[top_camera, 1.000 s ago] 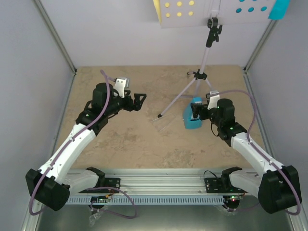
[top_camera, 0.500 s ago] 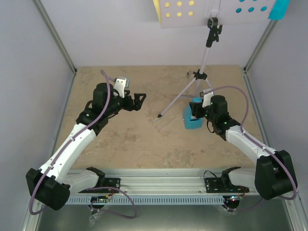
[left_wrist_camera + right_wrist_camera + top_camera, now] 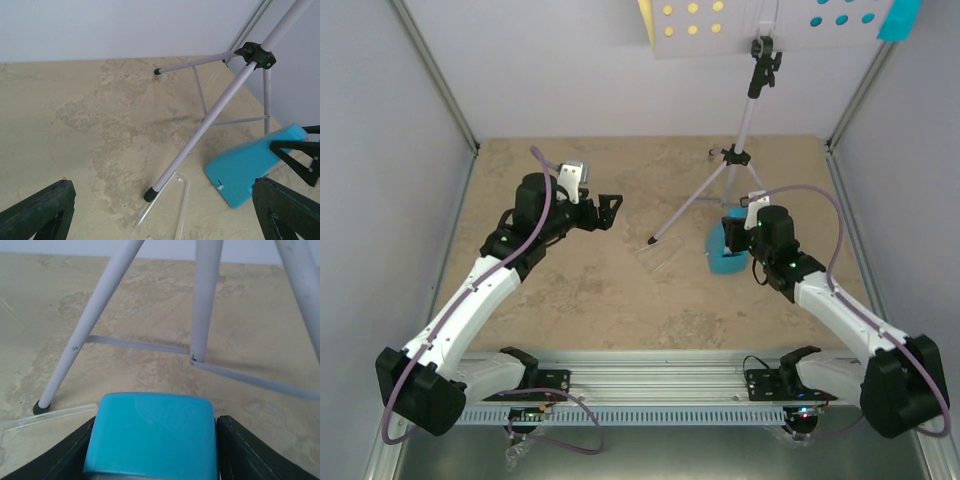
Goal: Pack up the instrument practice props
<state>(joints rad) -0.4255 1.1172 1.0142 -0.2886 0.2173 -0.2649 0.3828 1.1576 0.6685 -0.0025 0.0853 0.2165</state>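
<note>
Metronome (image 3: pixel 250 167), a plain turquoise-blue wedge, tilts clamped in right gripper (image 3: pixel 152 440).

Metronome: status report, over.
Left fingers open, empty. Right fingers clamped on metronome, which sits tilted. Stand legs close beyond it, clear strip at one foot.

Pale walls (image 3: pixel 570 80) enclose a beige marbled tabletop (image 3: pixel 620 300).

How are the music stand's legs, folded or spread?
Spread. The music stand has its legs splayed from the black hub, braces out, feet apart on the table.
</note>
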